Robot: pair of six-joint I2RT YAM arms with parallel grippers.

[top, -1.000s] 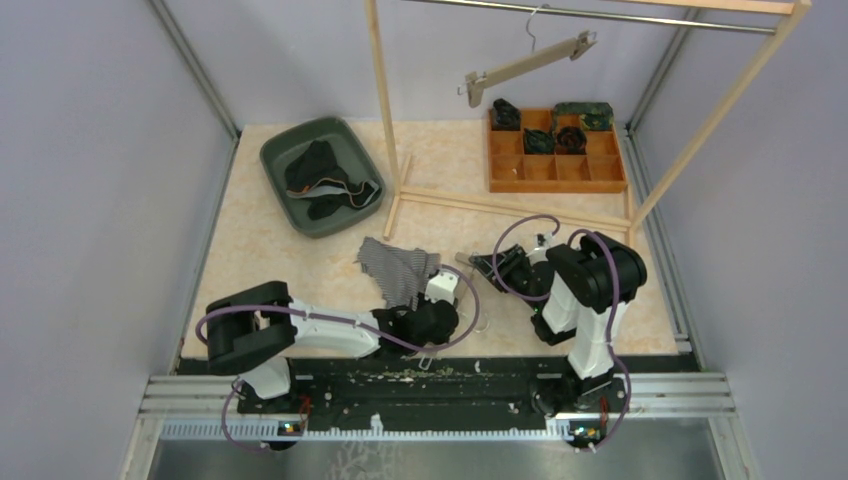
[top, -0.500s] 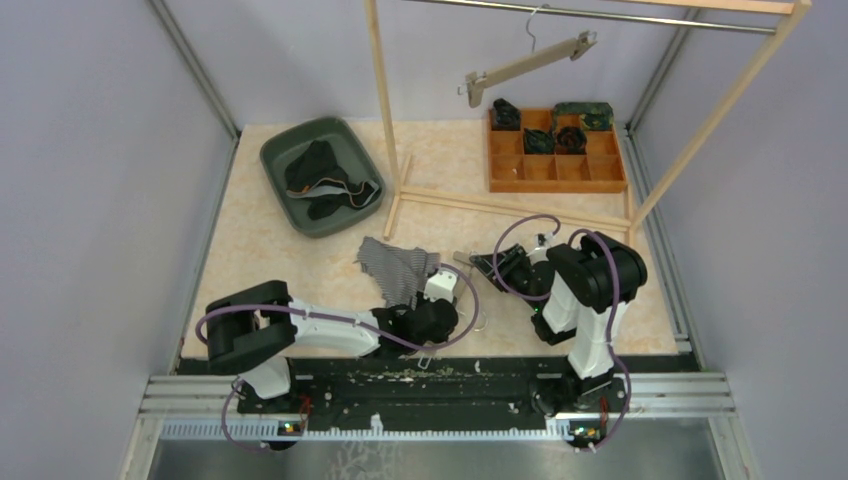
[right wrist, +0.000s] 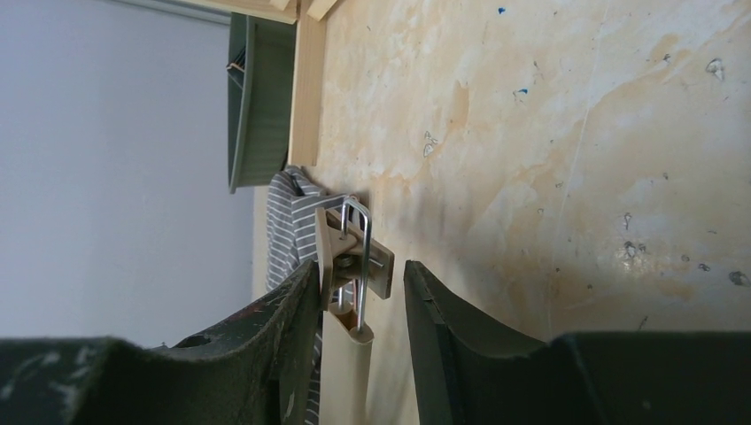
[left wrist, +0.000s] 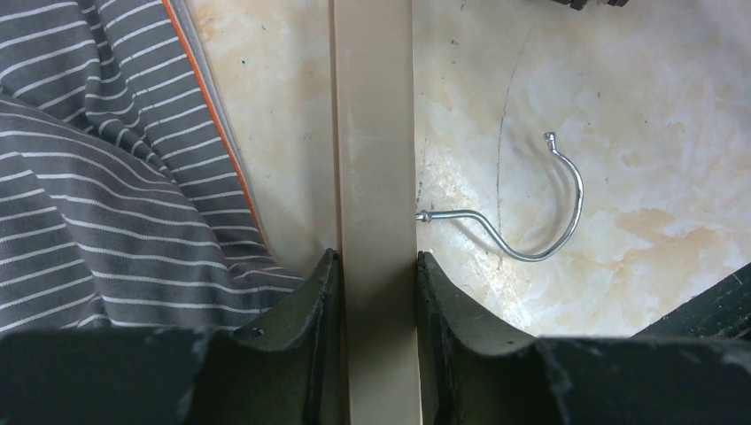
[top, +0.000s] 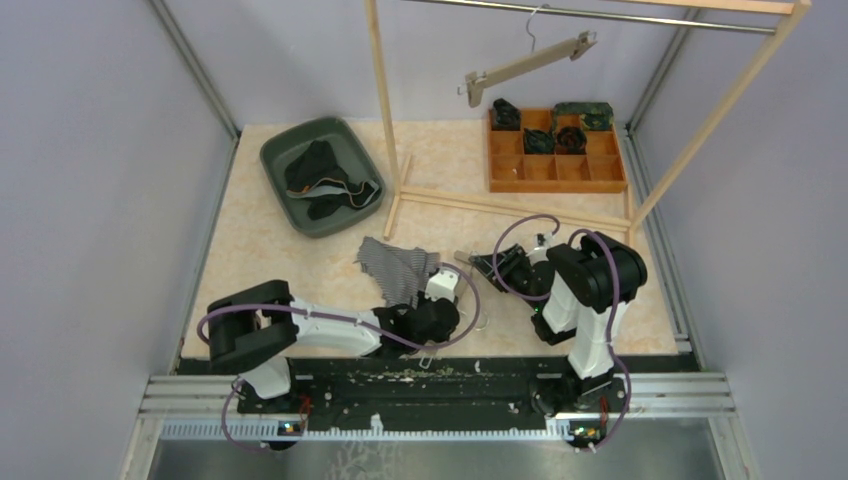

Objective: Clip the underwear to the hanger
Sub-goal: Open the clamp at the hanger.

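Observation:
The grey striped underwear [top: 393, 264] lies crumpled on the table, and shows at the left of the left wrist view [left wrist: 106, 177]. A wooden hanger lies beside it, its wire hook [top: 479, 311] on the table. My left gripper [top: 428, 322] is shut on the hanger's bar [left wrist: 376, 159], with the hook [left wrist: 542, 208] to its right. My right gripper [top: 478, 264] is open around the hanger's clip [right wrist: 356, 257] at the bar's end. Its left finger [right wrist: 283, 310] touches the clip and its right finger stands apart. Striped cloth [right wrist: 288, 221] shows just behind the clip.
A wooden clothes rack [top: 385, 110] stands at the back, with a second hanger [top: 528, 62] on its rail. A green bin [top: 275, 150] holds dark garments at the back left. An orange compartment tray [top: 555, 172] with folded items sits at the back right.

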